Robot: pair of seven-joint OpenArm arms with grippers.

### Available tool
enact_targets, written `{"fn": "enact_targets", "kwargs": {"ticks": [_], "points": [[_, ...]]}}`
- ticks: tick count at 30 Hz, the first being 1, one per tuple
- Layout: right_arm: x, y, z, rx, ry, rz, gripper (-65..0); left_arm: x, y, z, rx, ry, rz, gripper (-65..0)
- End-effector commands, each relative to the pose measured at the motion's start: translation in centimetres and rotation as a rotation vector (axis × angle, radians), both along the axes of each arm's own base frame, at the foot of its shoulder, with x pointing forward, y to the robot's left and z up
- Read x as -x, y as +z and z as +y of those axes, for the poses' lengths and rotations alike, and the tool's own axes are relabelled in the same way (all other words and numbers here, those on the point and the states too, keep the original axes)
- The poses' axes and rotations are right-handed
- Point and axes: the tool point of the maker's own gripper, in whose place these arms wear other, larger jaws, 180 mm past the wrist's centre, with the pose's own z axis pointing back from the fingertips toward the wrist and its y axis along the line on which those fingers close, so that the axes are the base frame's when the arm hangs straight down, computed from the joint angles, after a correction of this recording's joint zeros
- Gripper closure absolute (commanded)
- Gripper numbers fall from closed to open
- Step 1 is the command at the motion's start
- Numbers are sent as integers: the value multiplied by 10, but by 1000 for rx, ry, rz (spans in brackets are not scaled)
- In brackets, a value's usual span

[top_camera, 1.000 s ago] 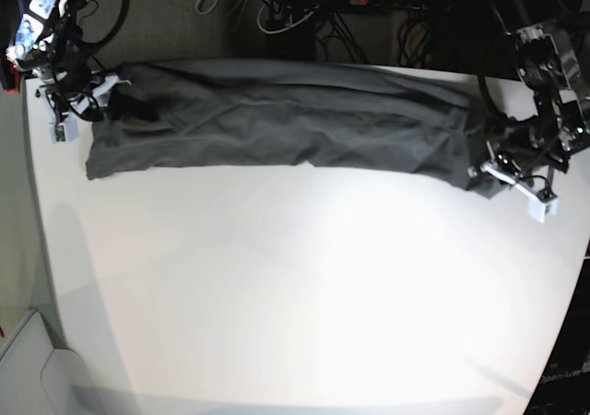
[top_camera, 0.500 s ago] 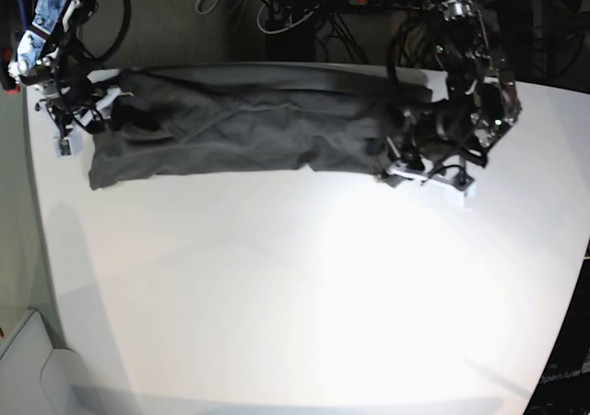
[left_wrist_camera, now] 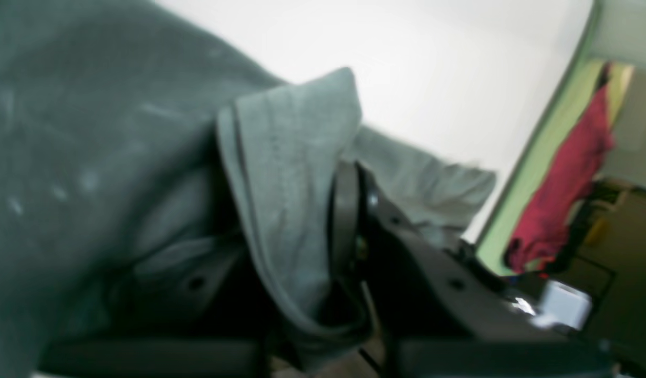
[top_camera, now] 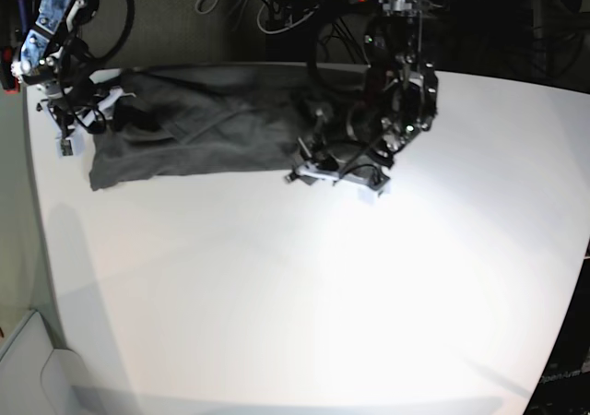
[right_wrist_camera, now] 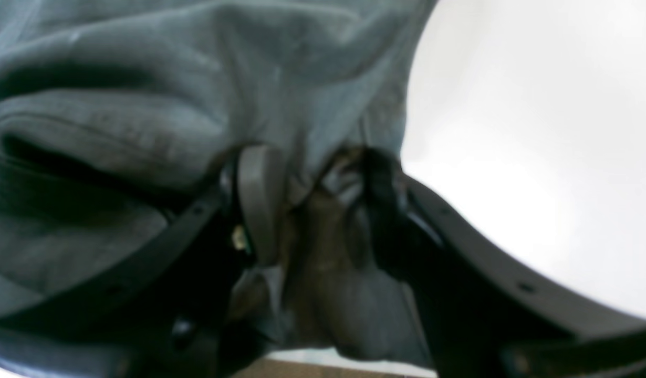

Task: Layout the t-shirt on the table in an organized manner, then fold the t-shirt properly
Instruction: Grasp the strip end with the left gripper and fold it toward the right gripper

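as it lies on the table point(top_camera: 304, 295) | t-shirt point(top_camera: 198, 129) dark grey, bunched, wrinkled

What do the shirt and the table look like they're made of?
The shirt looks like soft, matte knit cloth, likely cotton: it creases and droops, with stitched hems. The table looks like a hard, smooth white sheet, perhaps laminate: it shows a soft glare.
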Motion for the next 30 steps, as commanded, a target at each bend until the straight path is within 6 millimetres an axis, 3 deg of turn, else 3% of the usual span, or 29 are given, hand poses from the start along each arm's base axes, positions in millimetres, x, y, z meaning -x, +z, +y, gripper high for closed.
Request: {"fn": "enact_targets", "kwargs": {"ticks": [1, 10, 12, 15, 17, 23, 30], "points": [[-1, 3, -3, 15, 3, 3, -265, -1, 3, -7, 29, 11, 12, -2], [-6, 5, -3, 15, 3, -7, -265, 1, -4, -8, 23, 7, 29, -25], [-6, 5, -3, 15, 3, -7, -265, 2, -4, -10, 26, 1, 27, -114], [-6, 5, -2, 14, 4, -6, -265, -2, 9, -11, 31, -2, -17, -314], [-6, 4, -3, 14, 4, -4, -265, -6, 22, -12, 38, -11, -67, -359], [-6, 4, -2, 12, 3, -6, -265, -15, 69, -20, 34, -139, -290, -362], [-9, 6, -2, 11, 3, -14, -265, -6, 70, -11, -20, -250, -376, -362]]}}
